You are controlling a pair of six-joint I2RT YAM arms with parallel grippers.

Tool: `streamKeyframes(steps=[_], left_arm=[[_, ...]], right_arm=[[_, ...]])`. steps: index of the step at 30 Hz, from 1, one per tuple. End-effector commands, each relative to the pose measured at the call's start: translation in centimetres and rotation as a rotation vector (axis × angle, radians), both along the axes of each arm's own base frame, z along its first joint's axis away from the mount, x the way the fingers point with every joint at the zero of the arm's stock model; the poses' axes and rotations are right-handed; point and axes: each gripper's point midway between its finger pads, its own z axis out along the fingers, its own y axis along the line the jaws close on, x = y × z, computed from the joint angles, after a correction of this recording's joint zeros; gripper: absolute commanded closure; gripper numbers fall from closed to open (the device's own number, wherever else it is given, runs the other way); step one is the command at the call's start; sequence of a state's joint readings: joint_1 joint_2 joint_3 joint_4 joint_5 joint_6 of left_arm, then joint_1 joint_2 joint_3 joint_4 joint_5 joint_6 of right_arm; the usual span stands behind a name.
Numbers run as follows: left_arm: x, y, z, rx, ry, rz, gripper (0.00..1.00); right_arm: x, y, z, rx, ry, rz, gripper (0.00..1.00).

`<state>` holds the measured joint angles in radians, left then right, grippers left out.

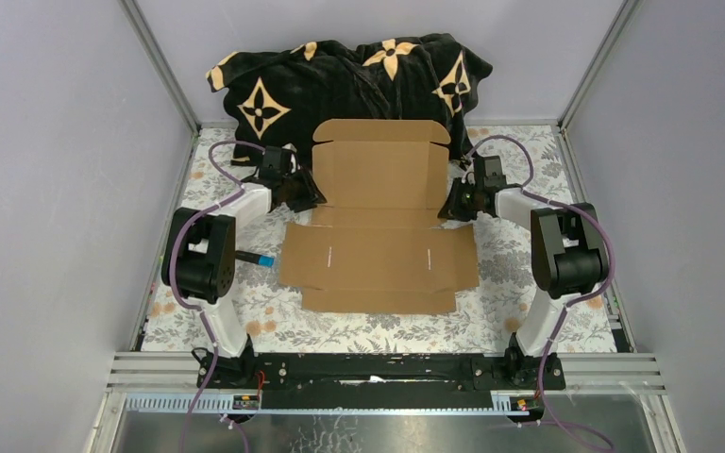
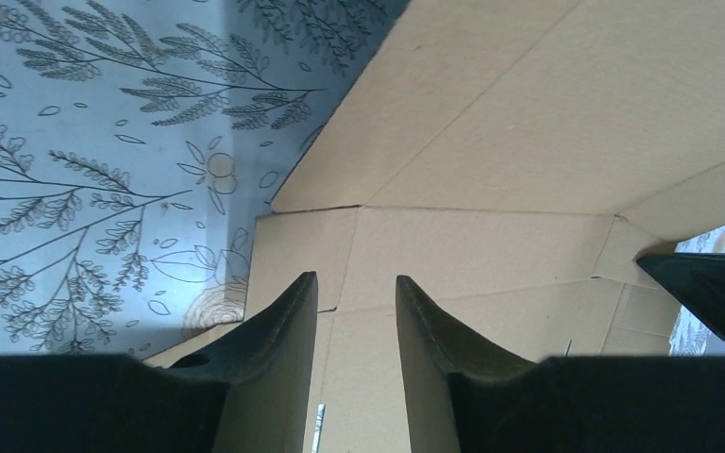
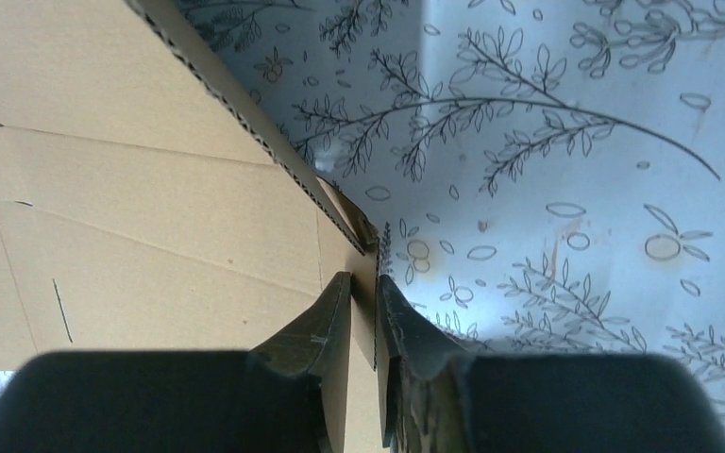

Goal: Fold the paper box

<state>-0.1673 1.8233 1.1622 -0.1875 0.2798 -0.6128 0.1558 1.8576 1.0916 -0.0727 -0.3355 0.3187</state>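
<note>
Lab-style robot test cell — plain grey walls (image 1: 47, 142), aluminium frame rails (image 1: 162, 71), floral-clothed table (image 1: 529, 311)

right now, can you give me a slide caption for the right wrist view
Right claw pinches a side flap of the brown paper box above the floral table cover.

There is one paper box (image 1: 380, 241) lying between two grippers, the left gripper (image 1: 304, 192) and the right gripper (image 1: 454, 202), with one black blanket (image 1: 349, 80) beyond their fingertips, one blue-tipped pen (image 1: 257, 258) near the left gripper, and one flowered tablecloth (image 1: 519, 274) beneath both.
</note>
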Motion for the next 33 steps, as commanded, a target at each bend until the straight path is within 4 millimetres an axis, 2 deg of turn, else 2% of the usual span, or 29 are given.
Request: streamKeyframes(steps=[1, 7, 15, 19, 22, 26, 33], left_arm=[[0.4, -1.6, 2.7, -0.020, -0.067, -0.030, 0.57], [1.0, -6.1, 5.3, -0.041, -0.107, -0.098, 0.57], [1.9, -13.0, 6.0, -0.054, -0.124, -0.190, 0.57], [2.1, -16.7, 5.3, -0.051, -0.113, -0.242, 0.57], [1.8, -18.7, 4.5, -0.054, -0.102, -0.269, 0.57], [1.3, -19.8, 3.3, -0.043, -0.087, -0.280, 0.57], [1.1, -19.9, 1.6, -0.020, -0.063, -0.280, 0.57]], right_arm=[[-2.2, -0.7, -0.1, -0.040, 0.030, 0.018, 0.80], [-3.8, -0.8, -0.6, -0.044, 0.059, 0.038, 0.80], [-5.7, -0.5, -1.3, -0.064, 0.090, 0.064, 0.80], [-6.4, -0.1, -1.9, -0.074, 0.104, 0.075, 0.80], [-7.3, 0.2, -2.2, -0.088, 0.112, 0.085, 0.80], [-8.4, 0.3, -2.2, -0.098, 0.114, 0.084, 0.80], [-9.5, -0.5, -1.3, -0.136, 0.093, 0.051, 0.80]])
